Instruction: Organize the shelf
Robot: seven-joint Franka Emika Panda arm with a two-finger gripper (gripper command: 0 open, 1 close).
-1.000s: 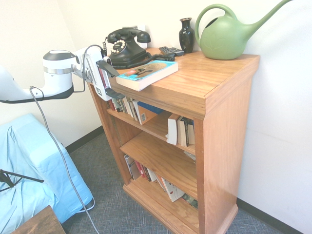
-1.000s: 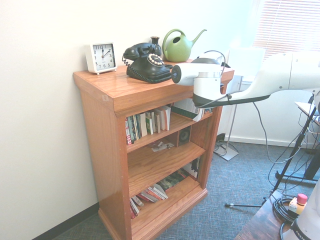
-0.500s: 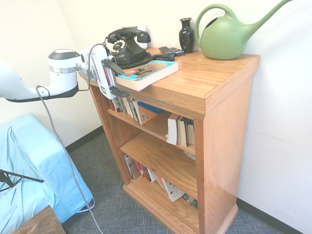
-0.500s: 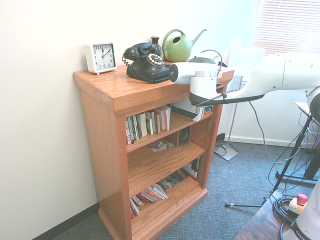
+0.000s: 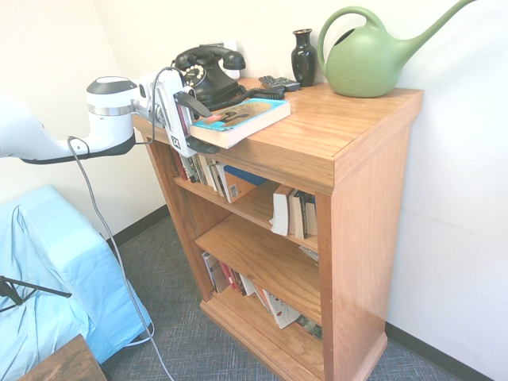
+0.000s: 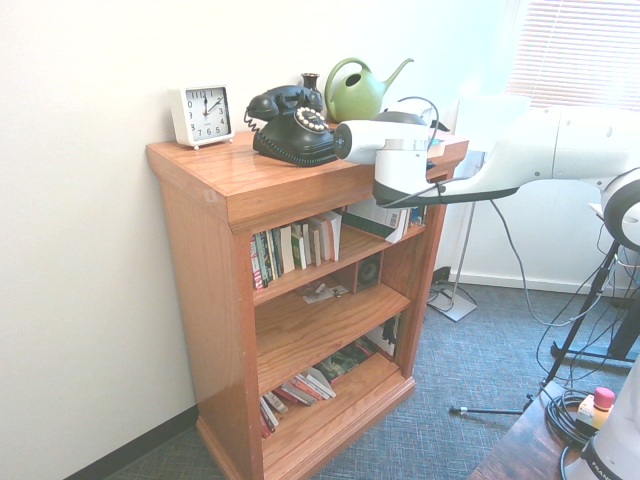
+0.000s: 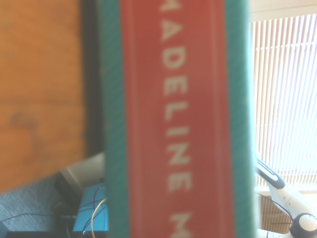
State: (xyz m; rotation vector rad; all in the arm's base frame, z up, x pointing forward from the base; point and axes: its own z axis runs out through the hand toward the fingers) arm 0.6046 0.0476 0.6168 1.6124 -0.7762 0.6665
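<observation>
The shelf is an orange-brown bookcase with a thick flat top and open tiers of books. A thick paperback with a teal cover lies flat on the top and overhangs the front edge. My gripper is open at the book's near end, one finger above the cover and one below the overhanging part, without squeezing it. The wrist view is filled by the book's red spine with teal edges and pale lettering. In the second exterior view the arm's wrist hides the fingers.
On the top stand a black rotary phone, a remote, a black vase, a green watering can and a white clock. Upright and leaning books stand on the upper and lower tiers; the middle one is nearly empty. Blue-draped furniture is beside the arm.
The arm has moved toward the shelf, bringing the open fingers from short of the book to straddling its overhanging end. The book has not moved.
</observation>
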